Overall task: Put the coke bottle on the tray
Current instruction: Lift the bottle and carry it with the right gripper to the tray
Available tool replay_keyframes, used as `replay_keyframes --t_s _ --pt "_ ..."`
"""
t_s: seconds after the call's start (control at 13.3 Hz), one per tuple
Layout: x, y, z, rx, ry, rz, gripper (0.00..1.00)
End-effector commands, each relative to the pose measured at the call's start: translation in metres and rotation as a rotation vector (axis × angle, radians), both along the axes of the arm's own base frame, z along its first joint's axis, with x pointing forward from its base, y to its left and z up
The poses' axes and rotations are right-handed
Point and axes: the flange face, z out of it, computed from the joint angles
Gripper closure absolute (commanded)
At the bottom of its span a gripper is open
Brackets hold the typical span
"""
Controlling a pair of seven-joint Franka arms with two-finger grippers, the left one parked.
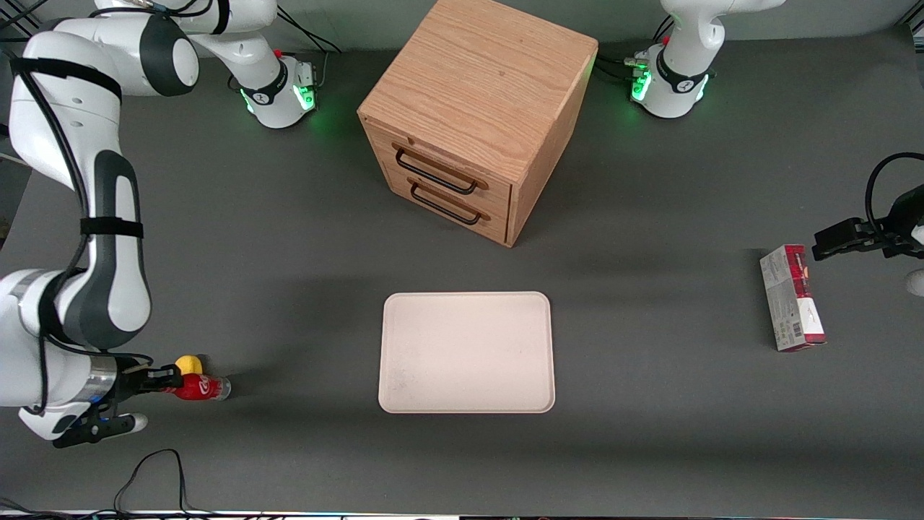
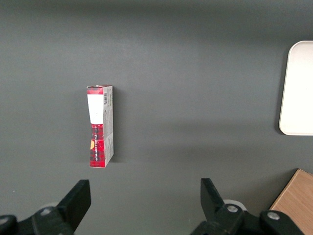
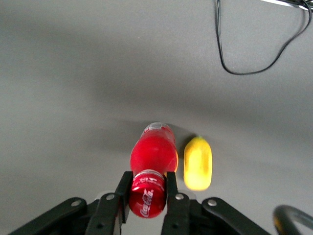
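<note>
So I've got the gripper (image 1: 164,381) over the working arm's end of the surface (image 1: 289,238), close to the edge nearest the front camera. The fingers (image 3: 172,193) are closed in snug on the coke bottle (image 1: 198,388), one on each side of the cap end. The bottle looks to be upright with the cap pointing toward the wrist, as I came in from above. I can't tell whether it's off the surface yet.

Right beside the bottle, a touch farther from the front camera, sits a little yellow lemon (image 1: 189,364). There's only a thin gap between the two, but the finger on that side is well above the lemon. My guess is a straight lift first is safer than dragging sideways, or the lemon would roll.

Next along is the tray (image 1: 467,352), cream-white and bare, about mid-surface near that same front edge, well apart from the bottle. Open run between them. The wooden drawer cabinet (image 1: 473,119) stands farther from the camera than the tray, out of the way.

Over toward the parked arm's end lies a red-and-white carton (image 1: 791,297), not my concern.
</note>
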Motion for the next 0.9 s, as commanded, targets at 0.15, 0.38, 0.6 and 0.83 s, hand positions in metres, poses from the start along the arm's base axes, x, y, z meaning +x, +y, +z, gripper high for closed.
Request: replay_keyframes --t_s 0.15,0.38,0.6,0.83 --pt "-0.047 0.004 0.104 0.029 0.076 -0.019 1.00" --pt "-0.104 -0.005 0.134 0.053 0.103 -0.027 1.00" --pt "-0.158 -0.010 0.142 0.062 0.068 -0.040 1.00" --pt "-0.173 -0.008 0.146 0.053 0.075 -0.039 1.00"
